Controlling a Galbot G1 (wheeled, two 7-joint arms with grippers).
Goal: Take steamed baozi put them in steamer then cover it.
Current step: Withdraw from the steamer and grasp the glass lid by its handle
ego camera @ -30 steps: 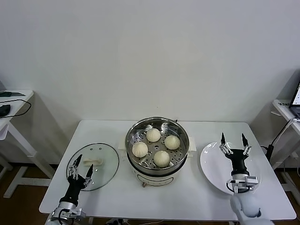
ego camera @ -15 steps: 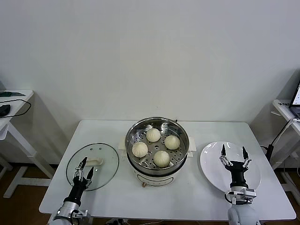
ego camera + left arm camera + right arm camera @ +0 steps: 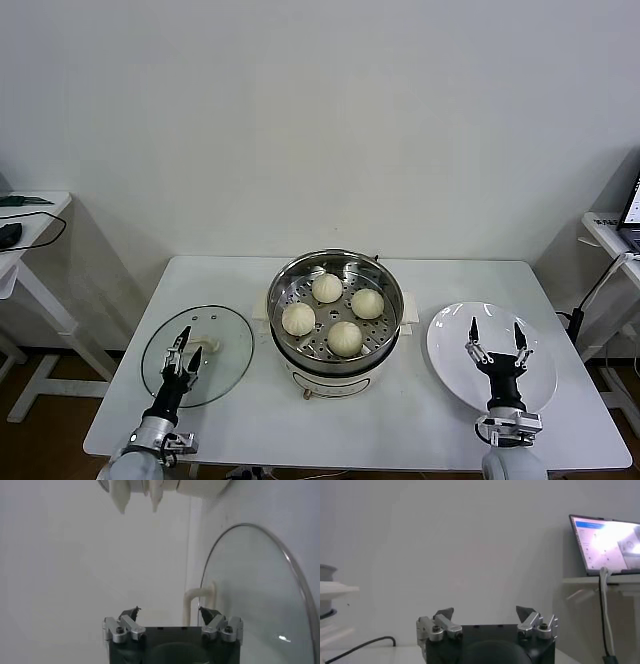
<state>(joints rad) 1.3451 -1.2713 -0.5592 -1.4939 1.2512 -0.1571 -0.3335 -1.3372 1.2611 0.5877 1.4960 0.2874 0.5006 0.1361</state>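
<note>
Glass cover (image 3: pixel 198 354) lies flat on the counter (image 3: pixel 250 420) at lower left, its cream handle (image 3: pixel 203 346) running left-right just beyond our left tool (image 3: pixel 183 345), which hangs spread above it, the nearer arm. Centre frame, four baozi (image 3: pixel 345 337) sit in the steamer (image 3: pixel 335 306). Lower right, our right tool (image 3: pixel 496 338) waits spread over the plate (image 3: pixel 535 352).

Left gripper (image 3: pixel 184 343), right gripper (image 3: pixel 494 338): low, level, jaws wide apart, empty.
</note>
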